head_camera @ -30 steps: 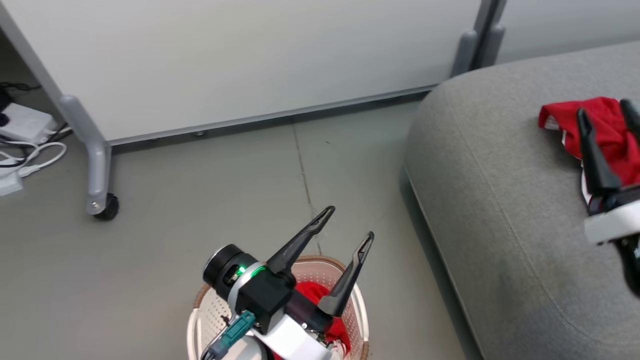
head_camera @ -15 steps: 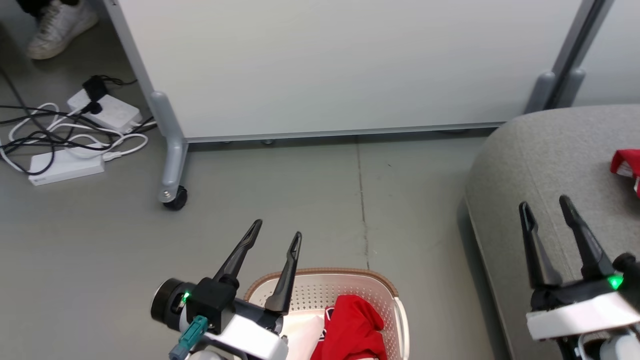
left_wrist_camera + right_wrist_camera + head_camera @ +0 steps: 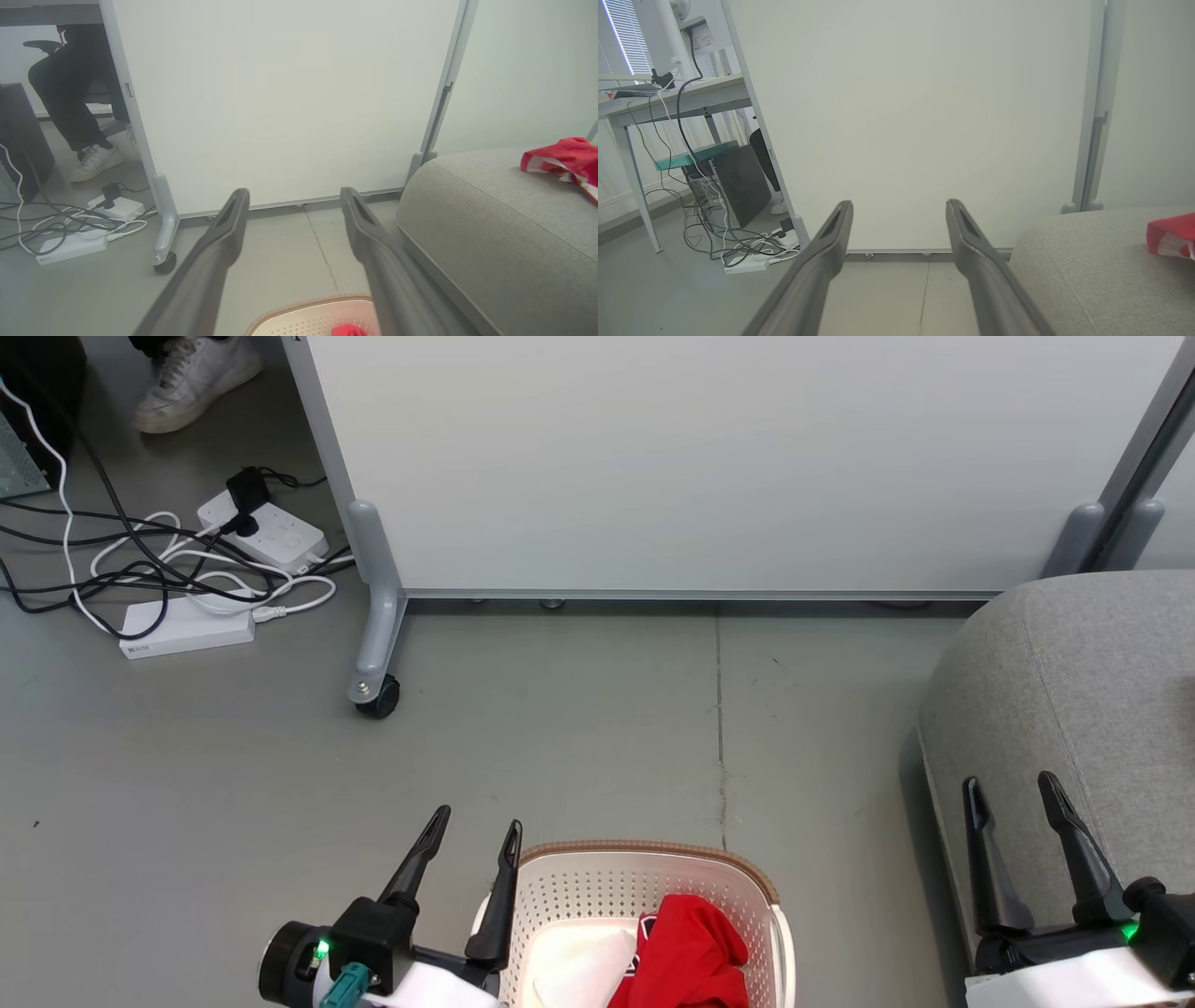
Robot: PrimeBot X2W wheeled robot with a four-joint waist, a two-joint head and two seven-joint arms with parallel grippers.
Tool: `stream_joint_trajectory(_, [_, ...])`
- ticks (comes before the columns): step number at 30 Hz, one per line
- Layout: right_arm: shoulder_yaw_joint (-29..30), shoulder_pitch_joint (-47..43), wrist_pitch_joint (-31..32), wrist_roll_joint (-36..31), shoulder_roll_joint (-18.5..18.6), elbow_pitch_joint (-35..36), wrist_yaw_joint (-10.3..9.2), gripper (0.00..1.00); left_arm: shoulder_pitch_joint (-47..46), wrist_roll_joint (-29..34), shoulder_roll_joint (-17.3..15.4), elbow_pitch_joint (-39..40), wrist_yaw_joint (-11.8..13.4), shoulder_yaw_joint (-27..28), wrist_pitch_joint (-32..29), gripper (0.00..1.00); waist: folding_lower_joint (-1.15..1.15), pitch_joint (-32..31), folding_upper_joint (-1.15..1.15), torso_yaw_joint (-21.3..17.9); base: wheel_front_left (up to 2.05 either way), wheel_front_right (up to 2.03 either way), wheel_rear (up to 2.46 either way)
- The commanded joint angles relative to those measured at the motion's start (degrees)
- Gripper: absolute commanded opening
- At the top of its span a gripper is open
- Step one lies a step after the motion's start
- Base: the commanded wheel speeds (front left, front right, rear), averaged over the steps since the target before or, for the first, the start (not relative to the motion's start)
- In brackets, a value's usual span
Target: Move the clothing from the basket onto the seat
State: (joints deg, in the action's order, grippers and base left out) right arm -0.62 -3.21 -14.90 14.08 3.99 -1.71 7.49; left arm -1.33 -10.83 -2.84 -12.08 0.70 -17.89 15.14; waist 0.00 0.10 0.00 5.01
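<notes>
Right claw (image 3: pixel 1008 781) has withdrawn from the clothing (image 3: pixel 1169 238), spread wide, empty.

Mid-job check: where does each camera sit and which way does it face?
Head view: on the head, looking down at floor, basket and seat corner; left gripper and right gripper show, open.
Left wrist view: low over the basket, facing the panel; own fingers.
Right wrist view: beside the seat, facing the panel; own fingers.
Shared: both wrist views catch the red garment on the seat.
</notes>
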Motion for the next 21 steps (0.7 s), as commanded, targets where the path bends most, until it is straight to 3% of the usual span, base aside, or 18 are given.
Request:
stream_joint_trajectory(1, [0.51, -0.83, -0.32, -0.03, -0.09, -0.02, 0.01, 1.0, 0.49, -0.45, -0.13, -0.48, 0.99, -0.19, 0.0, 1.0, 0.0, 0.06, 0.0, 0.1, 0.0, 0.0, 0.0])
stream_joint_trajectory(6, [1.2, -0.83, -0.32, -0.48, -0.66, -0.59, 0.01, 1.0, 0.88, -1.66, -0.14, -1.21, 2.79, -0.52, 0.0, 1.0, 0.0, 0.07, 0.0, 0.01, 0.0, 0.0, 0.0])
stream_joint_trajectory(21, [0.75, -0.62, -0.31, -0.56, -0.96, -1.94, 0.01, 1.0, 0.51, -2.0, -0.14, -1.64, 2.99, -0.84, 0.0, 1.0, 0.0, 0.1, 0.0, -0.18, 0.0, 0.0, 0.0])
